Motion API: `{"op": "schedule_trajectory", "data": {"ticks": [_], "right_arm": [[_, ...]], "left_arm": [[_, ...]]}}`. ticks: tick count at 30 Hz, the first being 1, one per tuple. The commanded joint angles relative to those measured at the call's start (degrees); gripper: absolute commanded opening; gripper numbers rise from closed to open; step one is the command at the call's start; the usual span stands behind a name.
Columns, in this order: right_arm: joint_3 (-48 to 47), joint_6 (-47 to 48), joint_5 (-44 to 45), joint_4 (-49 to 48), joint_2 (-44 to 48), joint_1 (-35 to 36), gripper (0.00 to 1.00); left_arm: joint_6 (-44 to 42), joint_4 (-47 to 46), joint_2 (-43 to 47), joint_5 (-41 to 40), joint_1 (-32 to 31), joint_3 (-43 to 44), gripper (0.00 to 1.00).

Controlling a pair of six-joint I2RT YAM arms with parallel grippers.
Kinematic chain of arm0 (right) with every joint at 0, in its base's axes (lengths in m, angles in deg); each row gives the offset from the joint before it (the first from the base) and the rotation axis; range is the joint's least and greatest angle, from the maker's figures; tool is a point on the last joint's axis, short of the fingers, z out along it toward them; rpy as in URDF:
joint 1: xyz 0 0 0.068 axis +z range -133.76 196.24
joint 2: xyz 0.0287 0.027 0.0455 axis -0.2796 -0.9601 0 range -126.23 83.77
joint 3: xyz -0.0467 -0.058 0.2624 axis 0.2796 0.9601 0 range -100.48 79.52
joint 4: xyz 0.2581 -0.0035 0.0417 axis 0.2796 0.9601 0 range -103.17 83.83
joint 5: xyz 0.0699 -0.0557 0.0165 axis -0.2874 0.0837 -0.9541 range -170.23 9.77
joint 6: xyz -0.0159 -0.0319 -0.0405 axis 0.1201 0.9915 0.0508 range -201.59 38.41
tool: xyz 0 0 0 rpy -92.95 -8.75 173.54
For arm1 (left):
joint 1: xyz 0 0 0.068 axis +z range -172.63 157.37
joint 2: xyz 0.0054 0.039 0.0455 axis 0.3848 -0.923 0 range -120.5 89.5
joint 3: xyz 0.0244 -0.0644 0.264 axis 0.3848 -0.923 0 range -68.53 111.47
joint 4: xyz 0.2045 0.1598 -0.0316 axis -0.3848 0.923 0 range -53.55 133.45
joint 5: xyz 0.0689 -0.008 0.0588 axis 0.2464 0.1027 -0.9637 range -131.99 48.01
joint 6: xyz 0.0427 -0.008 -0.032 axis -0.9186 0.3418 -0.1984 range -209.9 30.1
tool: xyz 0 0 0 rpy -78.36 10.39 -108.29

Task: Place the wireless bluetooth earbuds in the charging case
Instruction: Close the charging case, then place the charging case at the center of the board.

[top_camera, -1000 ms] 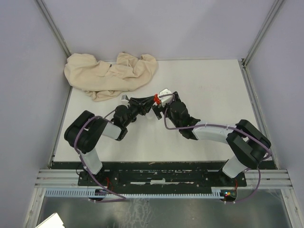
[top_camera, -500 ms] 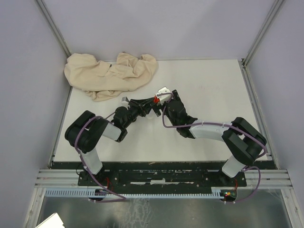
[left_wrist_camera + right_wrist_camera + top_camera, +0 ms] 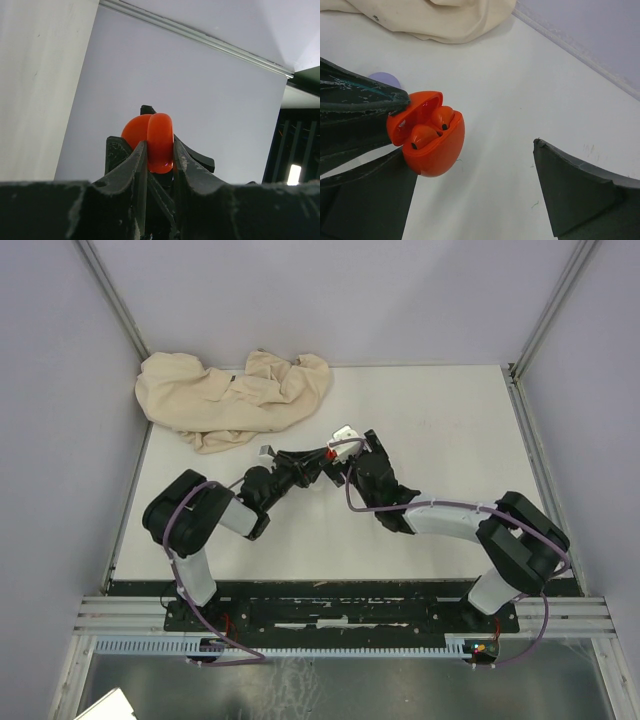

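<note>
An orange-red charging case (image 3: 432, 150) hangs above the table with its lid open. Two red earbuds (image 3: 423, 135) sit side by side in its wells. My left gripper (image 3: 160, 148) is shut on the case (image 3: 156, 129), which is pinched between both fingers. In the top view that gripper (image 3: 318, 462) meets the case (image 3: 330, 453) at mid-table. My right gripper (image 3: 470, 150) stands wide open just beside the case, with nothing between its fingers. Seen from above, the right gripper (image 3: 350, 452) faces the left one.
A crumpled beige cloth (image 3: 230, 395) lies at the back left of the white table (image 3: 450, 440). A small white part (image 3: 346, 431) sits on the right gripper. A pale purple round thing (image 3: 385, 79) peeks out behind the left finger.
The right arm swayed slightly left and came back. The left arm edged a little to the right. The case stays held and the right jaws stay wide.
</note>
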Motion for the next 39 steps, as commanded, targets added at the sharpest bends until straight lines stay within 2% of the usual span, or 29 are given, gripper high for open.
{"op": "schedule_trajectory", "data": {"ticks": [1, 11, 16, 19, 23, 28, 32, 35, 39], "right_arm": [[0.2, 1.2, 2.4, -0.8, 5.1, 0.0, 1.0], [3.1, 2.0, 7.0, 4.1, 11.0, 0.0, 1.0], [-1.8, -6.8, 13.3, 18.6, 13.6, -2.1, 0.99], [-4.6, -13.0, 9.4, 26.2, 14.9, -5.7, 1.0], [-6.0, -16.5, 6.1, 29.7, 15.8, -7.7, 1.0], [-6.2, -17.0, 4.8, 30.3, 15.7, -8.1, 0.99], [-6.0, -17.5, 3.7, 30.3, 15.9, -8.2, 0.99], [-5.7, -17.7, 3.0, 30.1, 16.2, -8.2, 0.99], [-5.6, -17.6, 2.5, 30.2, 16.5, -8.3, 0.99]], "left_arm": [[1.0, -2.8, -1.4, 0.5, -0.1, 0.3, 0.03], [-0.3, -3.5, -2.9, 2.2, 0.4, 0.9, 0.03], [-6.4, -0.2, -0.8, 7.1, 1.6, 0.8, 0.03], [-14.3, 8.1, 3.4, 9.7, 1.7, -1.0, 0.03], [-24.9, 19.2, 11.1, 9.7, 1.8, -4.8, 0.03], [-41.2, 42.4, 24.2, 4.7, 1.5, -5.2, 0.03], [-48.8, 56.1, 32.6, -0.7, 1.5, -4.9, 0.03], [-50.9, 59.9, 34.8, -2.7, 1.6, -5.7, 0.03], [-51.8, 58.1, 33.8, -3.4, 1.5, -8.3, 0.03]]}}
